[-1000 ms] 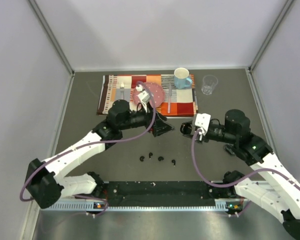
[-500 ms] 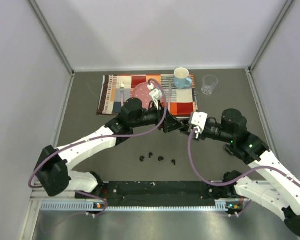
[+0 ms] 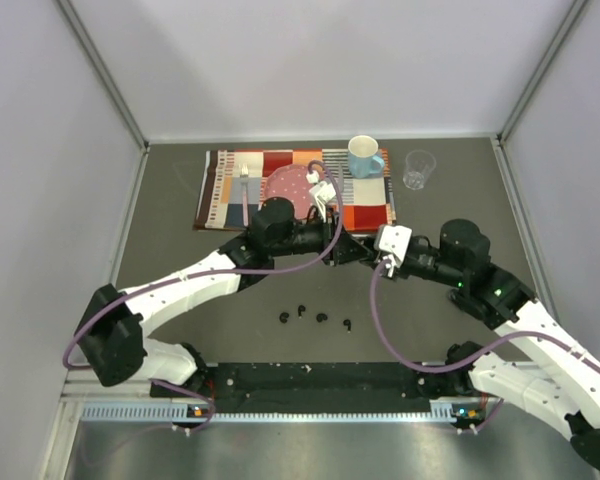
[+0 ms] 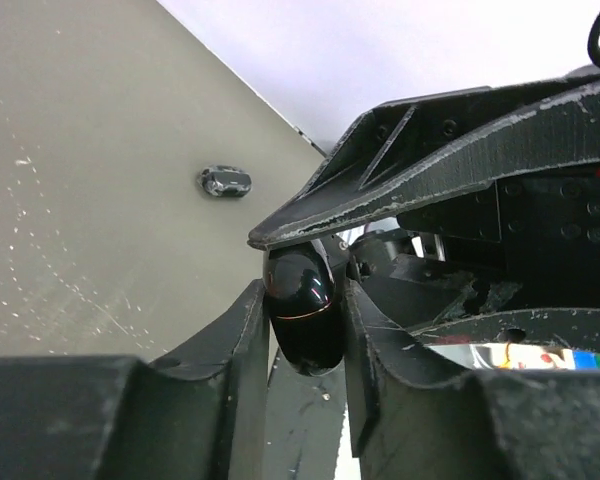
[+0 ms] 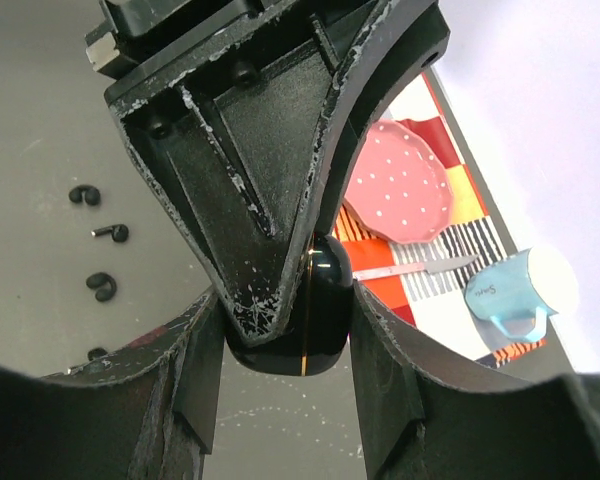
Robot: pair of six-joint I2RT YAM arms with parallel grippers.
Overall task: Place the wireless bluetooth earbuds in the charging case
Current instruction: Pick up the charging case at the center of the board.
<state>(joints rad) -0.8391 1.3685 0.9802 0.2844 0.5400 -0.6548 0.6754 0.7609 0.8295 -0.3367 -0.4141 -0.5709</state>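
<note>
Both grippers meet above the middle of the table. The glossy black charging case (image 4: pixel 302 310) is pinched between my left gripper (image 4: pixel 305 330) fingers. The same case (image 5: pixel 328 320) also sits clamped in my right gripper (image 5: pixel 285 330), with a left finger (image 5: pixel 250 200) overlapping it from above. In the top view the left gripper (image 3: pixel 345 248) and right gripper (image 3: pixel 368 252) touch tip to tip and hide the case. The case lid looks closed. Several tiny black earbuds (image 3: pixel 322 317) lie loose on the table in front of the grippers, also seen as earbuds (image 5: pixel 102 285) on the left.
A patterned placemat (image 3: pixel 220 185) at the back carries a pink dotted plate (image 3: pixel 288 183), a knife (image 5: pixel 410 268) and a blue mug (image 3: pixel 364 156). A clear glass (image 3: pixel 418 168) stands right of it. A small dark object (image 4: pixel 224 181) lies on the table farther off.
The left arm swung right until its gripper met the right gripper, then its jaws closed on the case. The right arm edged slightly left, still holding the case.
</note>
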